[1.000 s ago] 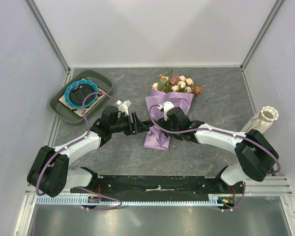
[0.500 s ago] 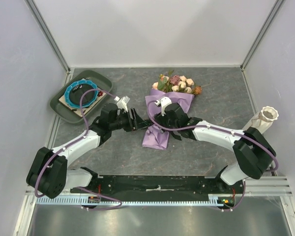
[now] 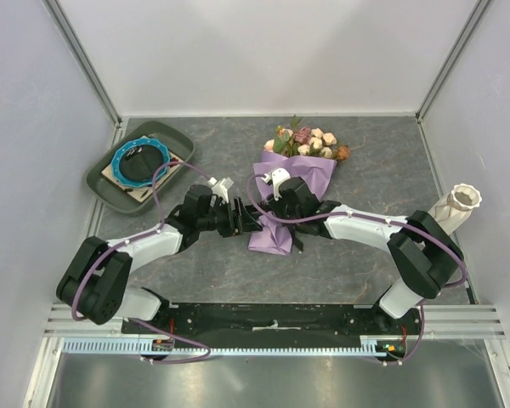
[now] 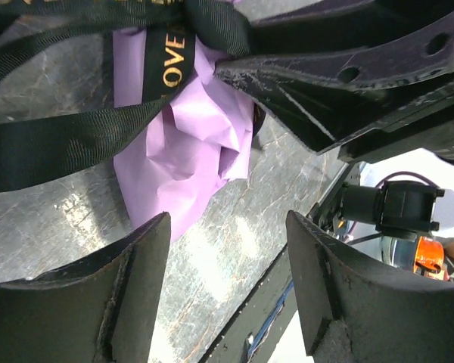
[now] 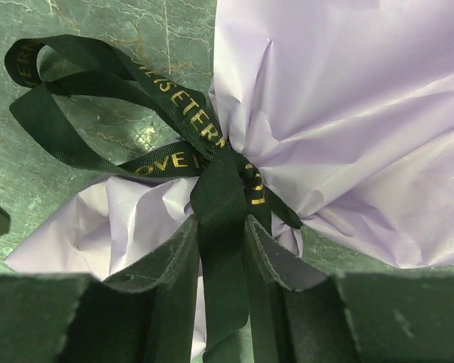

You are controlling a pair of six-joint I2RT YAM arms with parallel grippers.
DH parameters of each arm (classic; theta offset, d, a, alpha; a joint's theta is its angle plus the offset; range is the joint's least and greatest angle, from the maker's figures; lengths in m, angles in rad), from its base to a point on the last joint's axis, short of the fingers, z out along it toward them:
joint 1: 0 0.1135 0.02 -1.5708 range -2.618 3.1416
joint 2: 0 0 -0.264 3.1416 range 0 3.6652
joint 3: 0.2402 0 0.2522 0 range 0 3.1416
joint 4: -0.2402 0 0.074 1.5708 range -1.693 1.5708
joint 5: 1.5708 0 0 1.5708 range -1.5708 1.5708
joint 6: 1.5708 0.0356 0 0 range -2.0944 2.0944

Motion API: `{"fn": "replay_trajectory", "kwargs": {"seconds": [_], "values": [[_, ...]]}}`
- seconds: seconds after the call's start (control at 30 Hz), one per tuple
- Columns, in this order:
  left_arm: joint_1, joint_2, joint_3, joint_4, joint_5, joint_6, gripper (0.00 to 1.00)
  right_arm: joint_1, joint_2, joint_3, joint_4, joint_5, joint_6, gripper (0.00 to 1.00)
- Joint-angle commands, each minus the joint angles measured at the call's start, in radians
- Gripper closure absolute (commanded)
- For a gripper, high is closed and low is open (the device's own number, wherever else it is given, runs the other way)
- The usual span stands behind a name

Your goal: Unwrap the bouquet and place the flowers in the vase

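Right gripper (image 5: 221, 253) is closing on a ribbon (image 5: 98, 136) tail at the bouquet (image 3: 291, 174) knot, left gripper (image 4: 225, 257) poised jaws apart beside it; untying can likely begin.

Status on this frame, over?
Left gripper jaws open, empty. Right gripper jaws closing on ribbon tail. Bouquet tied, lying flat. Nothing blocking.

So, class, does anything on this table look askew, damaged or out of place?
The bouquet's lilac paper cone is crumpled below its black ribbon. The dark green tray at far left sits skewed to the table edges. Nothing looks spilled.
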Motion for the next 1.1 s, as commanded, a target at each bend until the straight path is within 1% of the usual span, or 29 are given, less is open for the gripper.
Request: {"fn": "replay_trajectory", "kwargs": {"seconds": [0.0, 0.03, 0.07, 0.1, 0.13, 0.17, 0.2, 0.3, 0.4, 0.43, 0.47, 0.5, 0.6, 0.63, 0.7, 0.73, 0.8, 0.87, 0.9, 0.97, 1.0, 1.07], "values": [[-0.035, 0.048, 0.015, 0.072, 0.016, -0.016, 0.3, 0.006, -0.051, 0.029, 0.013, 0.024, 0.006, 0.68], [-0.04, 0.056, 0.019, 0.072, 0.014, -0.016, 0.29, 0.005, -0.054, 0.032, 0.013, 0.024, 0.007, 0.76], [-0.048, 0.063, 0.022, 0.075, 0.008, -0.018, 0.29, 0.006, -0.057, 0.032, -0.014, 0.026, 0.009, 0.77], [-0.051, 0.076, 0.022, 0.081, 0.002, -0.018, 0.29, 0.006, -0.055, 0.038, -0.017, 0.029, 0.009, 0.77], [-0.054, 0.079, 0.022, 0.086, -0.001, -0.019, 0.3, 0.006, -0.057, 0.038, -0.019, 0.03, 0.009, 0.61], [-0.054, 0.083, 0.022, 0.089, -0.006, -0.019, 0.29, 0.006, -0.049, 0.041, -0.021, 0.033, 0.009, 0.49], [-0.054, 0.083, 0.019, 0.089, -0.013, -0.019, 0.29, 0.005, -0.042, 0.044, -0.022, 0.033, 0.004, 0.45], [-0.055, 0.088, 0.02, 0.092, -0.013, -0.019, 0.28, 0.006, -0.022, 0.064, -0.033, 0.038, -0.008, 0.46], [-0.057, 0.088, 0.015, 0.094, -0.022, -0.021, 0.28, 0.006, -0.014, 0.078, -0.044, 0.063, -0.013, 0.5], [-0.057, 0.088, 0.012, 0.095, -0.026, -0.021, 0.28, 0.008, -0.014, 0.079, -0.044, 0.066, -0.014, 0.59], [-0.057, 0.088, 0.009, 0.094, -0.033, -0.019, 0.28, 0.008, -0.014, 0.082, -0.047, 0.066, -0.019, 0.63], [-0.057, 0.091, 0.008, 0.095, -0.035, -0.019, 0.28, 0.009, -0.014, 0.084, -0.05, 0.067, -0.019, 0.66], [-0.057, 0.106, 0.006, 0.098, -0.038, -0.019, 0.28, 0.012, -0.009, 0.087, -0.054, 0.075, -0.023, 0.66], [-0.057, 0.111, 0.005, 0.104, -0.038, -0.022, 0.28, 0.014, -0.008, 0.089, -0.054, 0.073, -0.025, 0.69], [-0.058, 0.122, 0.003, 0.12, -0.036, -0.025, 0.27, 0.014, 0.008, 0.095, -0.054, 0.073, -0.03, 0.66], [-0.058, 0.123, 0.002, 0.12, -0.033, -0.027, 0.27, 0.014, 0.015, 0.098, -0.06, 0.075, -0.03, 0.6], [-0.058, 0.129, 0.002, 0.123, -0.033, -0.027, 0.26, 0.014, 0.032, 0.105, -0.059, 0.075, -0.04, 0.59], [-0.058, 0.132, 0.002, 0.124, -0.032, -0.027, 0.25, 0.014, 0.047, 0.115, -0.054, 0.064, -0.045, 0.6], [-0.06, 0.132, 0.003, 0.127, -0.03, -0.027, 0.25, 0.014, 0.054, 0.118, -0.054, 0.064, -0.05, 0.66], [-0.058, 0.14, 0.006, 0.132, -0.027, -0.03, 0.25, 0.018, 0.054, 0.125, -0.056, 0.067, -0.05, 0.69], [-0.058, 0.148, 0.008, 0.132, -0.027, -0.03, 0.24, 0.021, 0.054, 0.127, -0.054, 0.072, -0.053, 0.72], [-0.058, 0.155, 0.009, 0.14, -0.03, -0.032, 0.24, 0.024, 0.048, 0.136, -0.06, 0.084, -0.053, 0.83]]}}
